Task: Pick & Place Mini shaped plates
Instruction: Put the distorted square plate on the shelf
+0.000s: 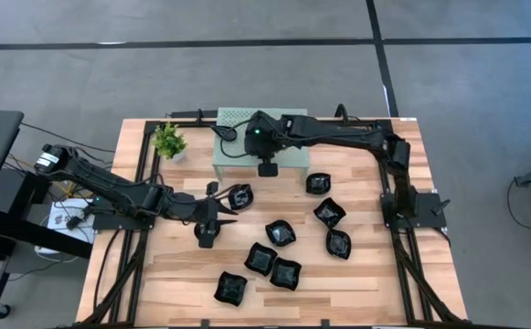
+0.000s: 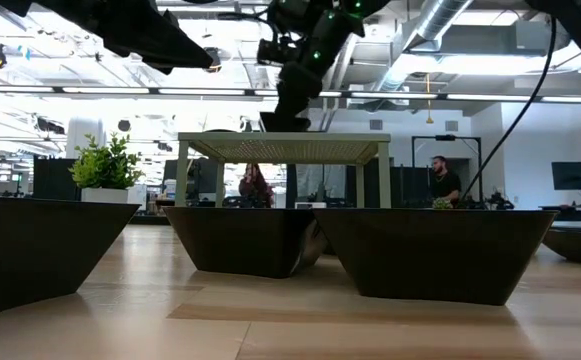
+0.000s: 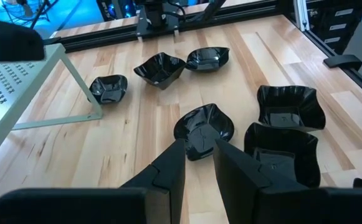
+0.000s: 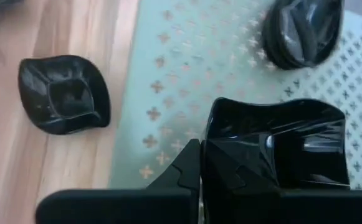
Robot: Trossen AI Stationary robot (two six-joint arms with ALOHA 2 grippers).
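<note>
The wooden worktop (image 1: 356,274) carries scattered black plates. The right hand (image 4: 200,163) pinches a square plate (image 4: 293,146) above the perforated stand (image 4: 187,81) for placement. The left hand (image 3: 199,165) is slightly parted above the table, empty.

We see a wooden table (image 1: 356,274) carrying a pale green perforated stand (image 1: 233,155) at its far edge, a small potted plant (image 1: 169,142) beside the stand, and black mini plates (image 1: 283,271) scattered across the boards in front, two of them touching

plates (image 1: 281,233): glossy black | stand (image 1: 238,118): pale green, cross-shaped perforations | table (image 1: 356,283): light wood grain | plant (image 1: 168,140): green
</note>
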